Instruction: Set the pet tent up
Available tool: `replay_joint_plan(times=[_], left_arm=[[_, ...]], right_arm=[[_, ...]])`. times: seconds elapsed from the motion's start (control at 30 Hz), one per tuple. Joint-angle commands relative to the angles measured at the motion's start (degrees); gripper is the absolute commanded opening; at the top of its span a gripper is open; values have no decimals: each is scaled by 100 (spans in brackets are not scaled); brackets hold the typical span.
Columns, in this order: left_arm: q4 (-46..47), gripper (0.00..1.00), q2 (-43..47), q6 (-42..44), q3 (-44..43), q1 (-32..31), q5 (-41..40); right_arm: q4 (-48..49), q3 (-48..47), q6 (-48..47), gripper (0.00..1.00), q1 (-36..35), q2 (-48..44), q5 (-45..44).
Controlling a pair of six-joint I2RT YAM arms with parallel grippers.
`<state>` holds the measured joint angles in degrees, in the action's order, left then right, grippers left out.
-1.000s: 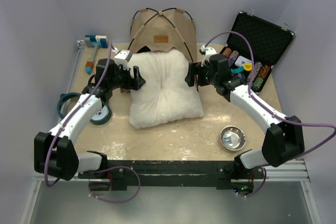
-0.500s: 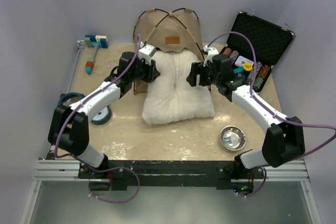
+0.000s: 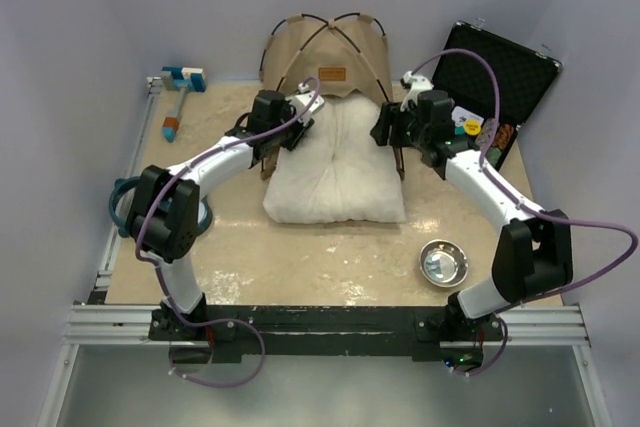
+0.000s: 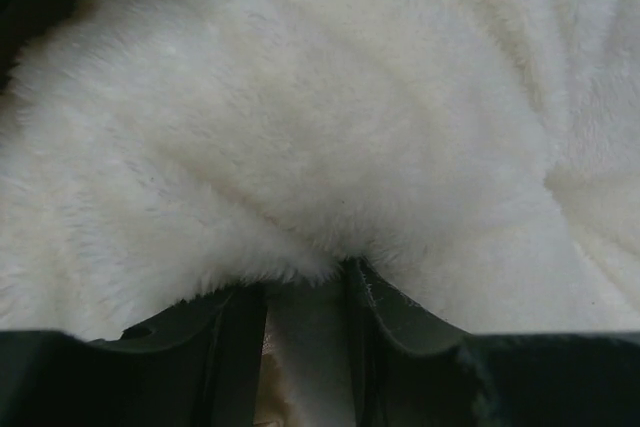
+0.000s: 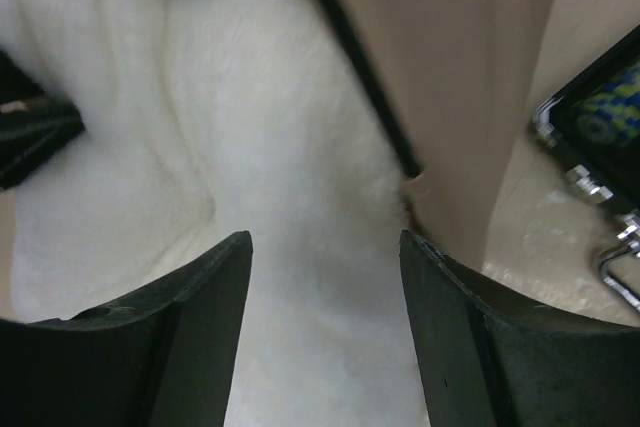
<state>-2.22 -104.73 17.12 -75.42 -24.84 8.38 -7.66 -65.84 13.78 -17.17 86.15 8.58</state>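
The tan pet tent (image 3: 327, 47) stands at the back centre with its dark crossed poles up. The white puffy cushion (image 3: 335, 162) lies in front of it, its far edge at the arched opening. My left gripper (image 3: 288, 127) is at the cushion's left far corner. In the left wrist view it (image 4: 305, 282) is partly open at a fold of the cushion (image 4: 330, 107). My right gripper (image 3: 386, 133) is at the cushion's right side. In the right wrist view it (image 5: 325, 242) is open over the cushion (image 5: 200, 117), beside the tent's tan wall (image 5: 470, 67).
An open black case of poker chips (image 3: 490, 77) stands at the back right, close to my right arm, and shows in the right wrist view (image 5: 600, 107). A metal bowl (image 3: 443, 262) sits front right. A blue and white tool (image 3: 180, 82) and a teal ring (image 3: 125, 202) lie at the left.
Both arms have moved toward the back, and the cushion has slid with them up to the tent's opening. The tent has shifted a little to the right and stands fuller.
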Motion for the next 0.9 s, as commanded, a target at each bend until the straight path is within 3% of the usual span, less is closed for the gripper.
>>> replay_joint_plan(times=[0.0,0.07,0.2,0.27,0.33,0.37,0.63,0.87], left_arm=[[511,44,373,1134,36,-64,-38],[303,49,95,1101,-375,-222,-589],[-989,61,-943,-14,-1790,-153,-1224],[-817,70,-735,-366,-1557,-22,-1051],[-186,91,-16,-569,-856,136,-157],[-8,96,301,-587,-556,190,265],[-104,100,2095,-745,650,471,1358],[-612,100,2860,-1544,1116,918,1385]], right_arm=[[879,-780,-217,66,424,103,-111],[942,-886,-306,70,434,244,-111],[775,-1105,-332,72,460,543,-41],[495,-1194,-411,73,530,500,3],[275,-1211,-464,75,635,377,108],[100,-1194,-481,76,688,307,135],[-886,-395,-402,83,838,-536,741],[-1369,264,-473,89,864,-1003,820]])
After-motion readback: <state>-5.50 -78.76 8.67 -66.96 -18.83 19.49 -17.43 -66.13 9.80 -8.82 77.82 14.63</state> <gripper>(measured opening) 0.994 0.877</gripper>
